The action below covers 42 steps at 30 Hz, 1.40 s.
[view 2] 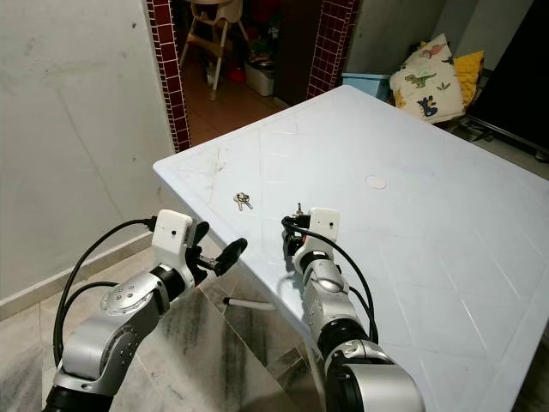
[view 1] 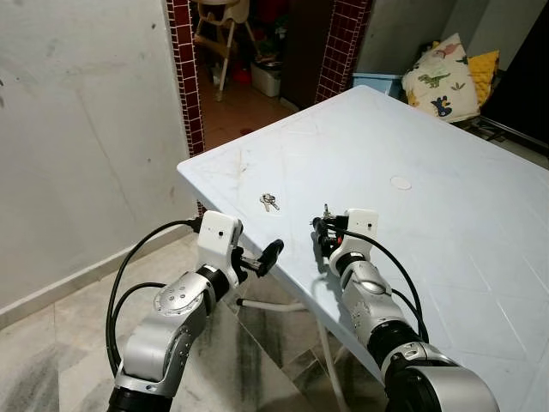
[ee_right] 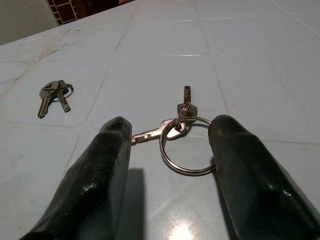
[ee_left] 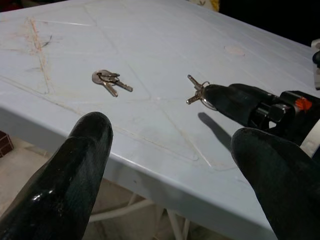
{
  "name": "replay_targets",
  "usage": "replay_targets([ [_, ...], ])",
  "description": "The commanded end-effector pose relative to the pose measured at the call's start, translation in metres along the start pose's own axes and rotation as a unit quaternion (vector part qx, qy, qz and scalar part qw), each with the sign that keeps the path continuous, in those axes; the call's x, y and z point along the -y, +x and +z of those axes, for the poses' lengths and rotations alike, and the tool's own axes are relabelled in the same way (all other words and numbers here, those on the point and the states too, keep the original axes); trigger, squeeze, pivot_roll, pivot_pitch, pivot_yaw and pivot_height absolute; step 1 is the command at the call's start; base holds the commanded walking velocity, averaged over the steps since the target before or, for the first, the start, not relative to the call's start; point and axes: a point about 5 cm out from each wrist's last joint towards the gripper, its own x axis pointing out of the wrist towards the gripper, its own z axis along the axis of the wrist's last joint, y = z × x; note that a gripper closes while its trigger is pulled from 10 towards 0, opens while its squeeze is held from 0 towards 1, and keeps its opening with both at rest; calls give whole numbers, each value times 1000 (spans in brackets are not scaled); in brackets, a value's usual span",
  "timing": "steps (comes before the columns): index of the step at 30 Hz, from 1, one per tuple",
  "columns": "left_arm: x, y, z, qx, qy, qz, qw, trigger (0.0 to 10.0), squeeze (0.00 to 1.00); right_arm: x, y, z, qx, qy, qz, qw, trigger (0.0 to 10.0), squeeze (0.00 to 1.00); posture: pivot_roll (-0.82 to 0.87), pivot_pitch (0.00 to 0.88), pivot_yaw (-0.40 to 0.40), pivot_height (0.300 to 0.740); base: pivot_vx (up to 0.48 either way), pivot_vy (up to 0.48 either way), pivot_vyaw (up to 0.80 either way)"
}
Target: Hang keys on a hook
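Two metal key sets [ee_right: 53, 96] on table [view 1: 446, 223]; right claw [ee_right: 167, 145] open around steel ring [ee_right: 186, 145]; left claw [ee_left: 175, 165] open.

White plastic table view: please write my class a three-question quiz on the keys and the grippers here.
1. How many sets of metal keys are at the white plastic table?
2. True or false: the left gripper is shut on the loose pair of keys.
3. Which gripper is at the keys on the large metal ring? A left; B right.
Key: 1 two. 2 false: it is open, off the table's edge. 3 B, the right gripper.
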Motion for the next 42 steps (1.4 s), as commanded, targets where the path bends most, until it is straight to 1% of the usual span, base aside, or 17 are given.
replay_targets([
  [1,0,1,2,2,6,7,1000,10000,0,2,2,7,14,-1,-5,1000,10000,1000,160,0,-94,740,0,0,0],
  [7,-3,0,-2,3,7,16,1000,10000,0,4,4,12,13,-18,-10,1000,10000,1000,176,0,-102,740,0,0,0],
  [12,-3,-3,-3,1,8,18,1000,10000,0,2,6,12,6,-15,-13,1000,10000,1000,197,0,-100,740,0,0,0],
  [15,-2,-5,-2,2,10,16,1000,10000,0,-4,8,13,8,2,-8,1000,10000,1000,212,13,-92,740,0,0,0],
  [16,-1,-5,0,3,10,14,1000,10000,0,-6,8,13,6,3,-8,1000,10000,0,219,14,-91,740,0,0,0],
  [22,-2,-8,1,3,12,14,1000,10000,0,-16,9,10,-5,10,-1,1000,10000,0,232,25,-96,740,0,0,0],
  [24,-2,-9,1,3,12,15,1000,10000,0,-17,9,10,-6,11,0,1000,10000,0,232,25,-96,740,0,0,0],
  [25,-2,-10,1,2,12,16,1000,10000,0,-17,9,9,-7,13,-2,1000,3020,0,236,33,-99,740,0,0,0],
  [26,-3,-12,0,1,13,19,1000,10000,0,-15,9,8,-10,15,-7,1000,0,0,245,37,-104,740,0,0,0],
  [30,-5,-16,-1,-1,13,26,1000,10000,0,-13,9,8,-13,20,-14,1000,0,0,258,39,-107,740,0,0,0],
  [34,-9,-27,-2,-9,16,38,999,10000,0,-12,10,9,-18,27,-21,999,0,0,284,57,-106,740,0,0,0],
  [42,-11,-34,-1,-15,19,44,999,10000,0,-13,8,2,-35,41,-24,998,0,0,306,74,-101,740,0,0,0],
])
